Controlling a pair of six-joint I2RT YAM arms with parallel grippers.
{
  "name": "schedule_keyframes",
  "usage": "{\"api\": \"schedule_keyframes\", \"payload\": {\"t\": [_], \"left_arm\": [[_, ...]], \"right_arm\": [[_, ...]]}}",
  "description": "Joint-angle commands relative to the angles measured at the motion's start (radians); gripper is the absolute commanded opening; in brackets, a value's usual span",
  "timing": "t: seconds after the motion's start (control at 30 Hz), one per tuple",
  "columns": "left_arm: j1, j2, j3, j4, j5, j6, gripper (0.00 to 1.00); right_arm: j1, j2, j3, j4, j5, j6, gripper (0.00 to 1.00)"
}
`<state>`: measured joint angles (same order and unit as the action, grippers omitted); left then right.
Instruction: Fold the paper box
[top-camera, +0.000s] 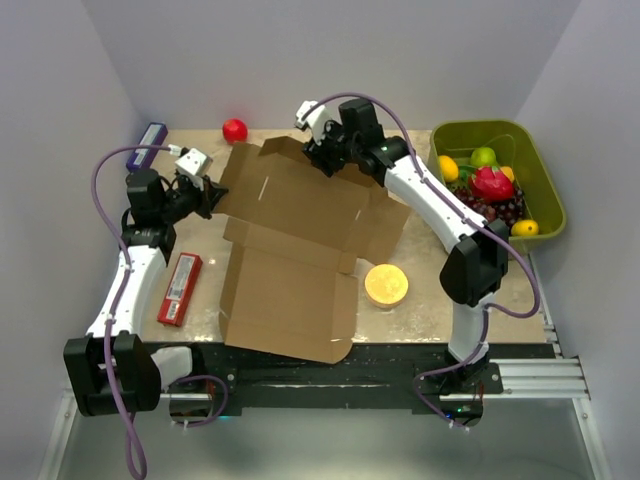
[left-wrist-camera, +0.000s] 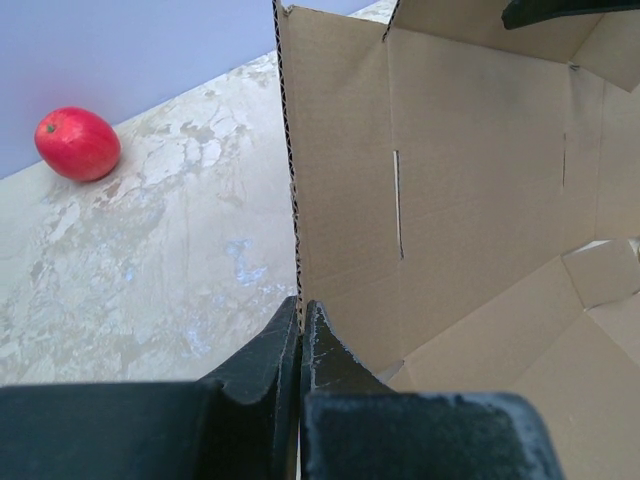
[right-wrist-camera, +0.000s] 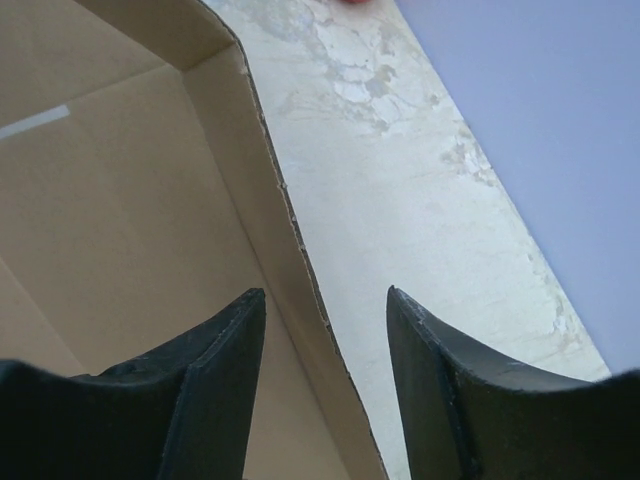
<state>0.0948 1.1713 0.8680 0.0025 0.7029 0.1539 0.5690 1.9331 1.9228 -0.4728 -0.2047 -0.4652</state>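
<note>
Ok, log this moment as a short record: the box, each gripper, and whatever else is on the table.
paper box: unfolded, held up over the table, left and far flaps raised
left gripper: shut on the left flap's edge
right gripper: open, jaws either side of the far flap's edge
other items: red fruit at far edge; green bin of fruit, right; yellow disc beside box; red packet, left

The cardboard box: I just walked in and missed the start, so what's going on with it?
Two robot arms are working on the paper box, which is unfolded and held up over the table. The left arm has its jaws shut on the edge of a raised panel at the box's left side. The right arm reaches to the far edge, its jaws open astride a raised flap there, not yet gripping it.
</note>
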Motion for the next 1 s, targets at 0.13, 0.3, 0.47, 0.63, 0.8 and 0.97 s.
{"api": "schedule_keyframes", "payload": {"t": [0.13, 0.3, 0.47, 0.63, 0.8, 0.97], "left_arm": [[-0.006, -0.018, -0.003, 0.034, -0.055, -0.008, 0.00], [-0.023, -0.007, -0.001, 0.045, -0.109, -0.046, 0.11], [-0.026, -0.027, 0.008, 0.033, -0.204, -0.091, 0.73], [-0.041, -0.155, -0.036, 0.047, -0.429, -0.223, 0.81], [-0.063, -0.344, -0.147, 0.039, -0.459, -0.361, 0.75], [-0.086, -0.355, -0.217, -0.068, -0.327, -0.505, 0.69]], "right_arm": [[-0.001, 0.017, 0.074, -0.070, -0.030, -0.061, 0.15], [0.002, 0.007, 0.047, -0.050, -0.013, -0.072, 0.00], [0.005, 0.015, 0.048, -0.050, 0.030, -0.085, 0.00], [0.023, 0.024, 0.053, -0.061, 0.073, -0.113, 0.00], [0.035, 0.038, 0.048, -0.066, 0.093, -0.127, 0.00], [0.042, 0.046, 0.048, -0.064, 0.126, -0.130, 0.00]]}}
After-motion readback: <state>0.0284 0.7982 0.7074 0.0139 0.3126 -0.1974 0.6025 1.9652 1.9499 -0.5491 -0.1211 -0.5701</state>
